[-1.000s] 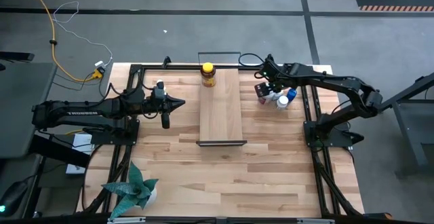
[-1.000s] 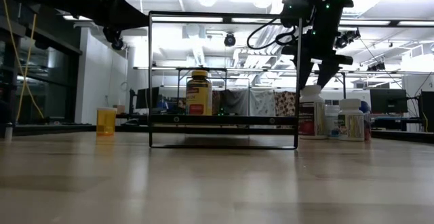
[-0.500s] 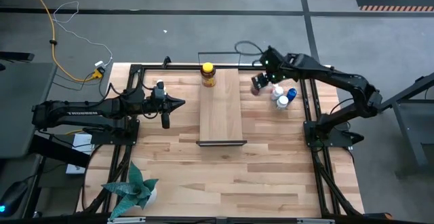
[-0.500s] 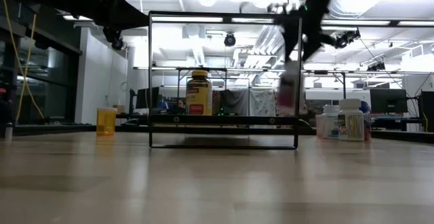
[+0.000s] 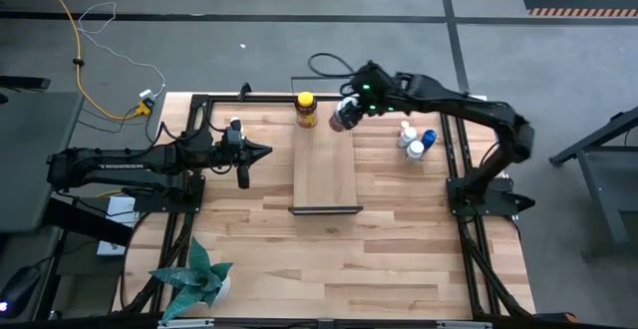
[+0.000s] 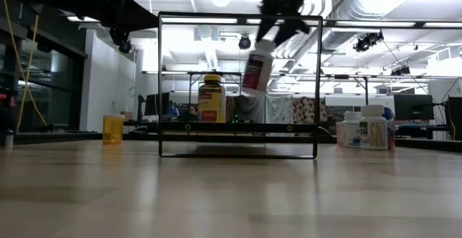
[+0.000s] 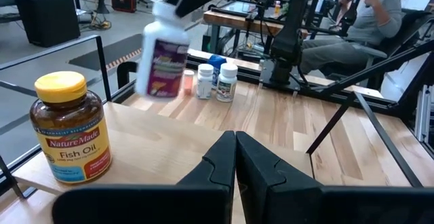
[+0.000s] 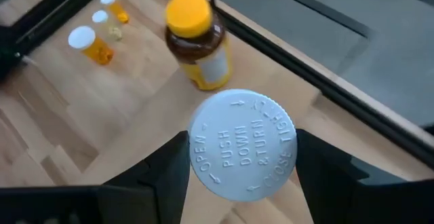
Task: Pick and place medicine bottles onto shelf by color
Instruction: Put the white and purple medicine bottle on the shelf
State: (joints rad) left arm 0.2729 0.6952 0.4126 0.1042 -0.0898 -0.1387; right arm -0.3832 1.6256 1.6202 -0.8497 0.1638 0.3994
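My right gripper [image 5: 351, 108] is shut on a white bottle with a purple label [image 6: 255, 65]. It holds it in the air over the far right part of the light-wood shelf [image 5: 326, 160]. An amber bottle with a yellow cap [image 5: 306, 110] stands on its base at the shelf's far end, just left of the held bottle. White bottles and a blue-capped one [image 5: 415, 142] stand on the table right of the shelf. My left gripper [image 5: 264, 152] is shut and empty, hovering left of the shelf. My right gripper pinches the white bottle between its two fingers [image 8: 167, 166], one on either side of its top end, around the white cap [image 8: 243, 144]. The fingers come from above, slanting from the table's right. The bottle hangs tilted below them, clear of the shelf.
Small orange bottles with white caps [image 8: 91, 44] stand on the table left of the shelf, near my left arm; one shows in the low view [image 6: 112, 128]. The shelf's black end frame [image 6: 238, 14] stands up at the near end. A plant [image 5: 199, 279] is at the near left.
My right gripper has lifted the white purple-labelled bottle away from the group at the right. It has carried it up and toward the table's left, to above the shelf's far end beside the amber bottle. The bottle now hangs tilted.
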